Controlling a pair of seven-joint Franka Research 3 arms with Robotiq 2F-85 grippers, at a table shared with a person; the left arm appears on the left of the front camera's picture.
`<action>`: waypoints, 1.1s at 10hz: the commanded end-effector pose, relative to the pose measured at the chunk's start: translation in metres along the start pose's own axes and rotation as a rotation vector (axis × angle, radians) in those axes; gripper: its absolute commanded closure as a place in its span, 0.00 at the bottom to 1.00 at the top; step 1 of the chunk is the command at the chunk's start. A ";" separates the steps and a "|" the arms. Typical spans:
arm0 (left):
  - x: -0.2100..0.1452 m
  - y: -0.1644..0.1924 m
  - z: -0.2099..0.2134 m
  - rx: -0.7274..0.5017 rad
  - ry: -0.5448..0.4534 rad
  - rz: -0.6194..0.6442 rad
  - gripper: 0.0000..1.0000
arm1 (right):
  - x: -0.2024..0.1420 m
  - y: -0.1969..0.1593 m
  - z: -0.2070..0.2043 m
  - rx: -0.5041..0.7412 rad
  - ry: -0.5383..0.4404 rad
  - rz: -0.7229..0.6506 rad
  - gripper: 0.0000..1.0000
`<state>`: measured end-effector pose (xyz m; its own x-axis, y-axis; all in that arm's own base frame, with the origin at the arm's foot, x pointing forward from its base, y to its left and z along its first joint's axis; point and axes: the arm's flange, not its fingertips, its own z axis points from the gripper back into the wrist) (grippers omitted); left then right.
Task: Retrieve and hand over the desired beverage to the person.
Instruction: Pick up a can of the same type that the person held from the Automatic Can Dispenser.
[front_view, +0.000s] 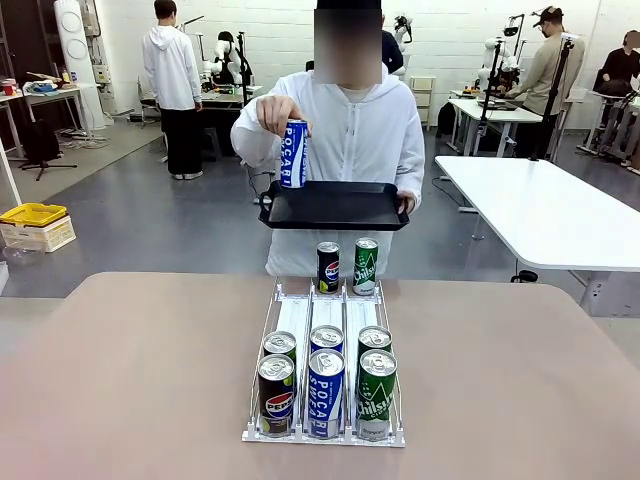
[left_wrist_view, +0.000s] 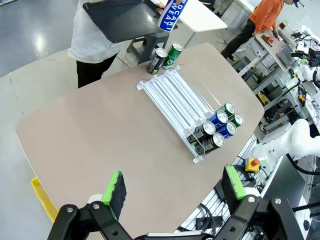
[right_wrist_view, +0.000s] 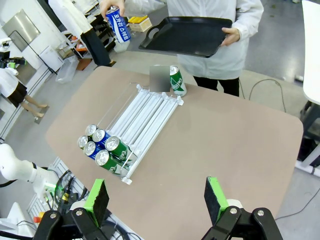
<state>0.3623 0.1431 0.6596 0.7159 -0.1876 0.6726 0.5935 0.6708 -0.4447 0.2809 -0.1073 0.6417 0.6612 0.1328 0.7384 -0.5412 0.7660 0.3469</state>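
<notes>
Table: right under the arms, a beige tabletop with rounded corners, bare on both sides of the rack.
Rack: a white three-lane can rack sits mid-table, its lanes running away toward the person.
Near end of rack: three cans across the front, a dark cola can, a blue-and-white sports-drink can and a green soda can. One more of each kind sits right behind it in the same lane.
Far end of rack: a second cola can and a second green can stand upright side by side on the table, just past the rack.
Person: at the far edge, the person in a white hooded jacket holds a black rectangular tray level in front of the body, left hand on its edge.
Room: grey floor, a yellow crate on it, a white table off to one side, and other people at benches farther back.
Beverage: a tall slim blue can with white lettering, upright, gripped at the top by the person's right hand at the tray's end; whether it touches the tray I cannot tell.
Left gripper: jaws spread wide with nothing between the green pads, high above the table's near part.
Right gripper: the same picture, jaws wide apart and empty, well clear of every can.
</notes>
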 end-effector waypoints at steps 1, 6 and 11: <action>0.000 0.000 0.002 -0.010 -0.002 -0.013 0.00 | 0.000 0.000 -0.001 0.011 -0.002 0.012 0.00; 0.000 0.000 0.002 -0.010 -0.002 -0.013 0.00 | 0.000 0.000 -0.001 0.011 -0.002 0.012 0.00; 0.000 0.000 0.002 -0.010 -0.002 -0.013 0.00 | 0.000 0.000 -0.001 0.011 -0.002 0.012 0.00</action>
<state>0.3623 0.1431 0.6596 0.7159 -0.1876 0.6725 0.5936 0.6707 -0.4448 0.2809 -0.1073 0.6417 0.6612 0.1329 0.7384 -0.5413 0.7660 0.3469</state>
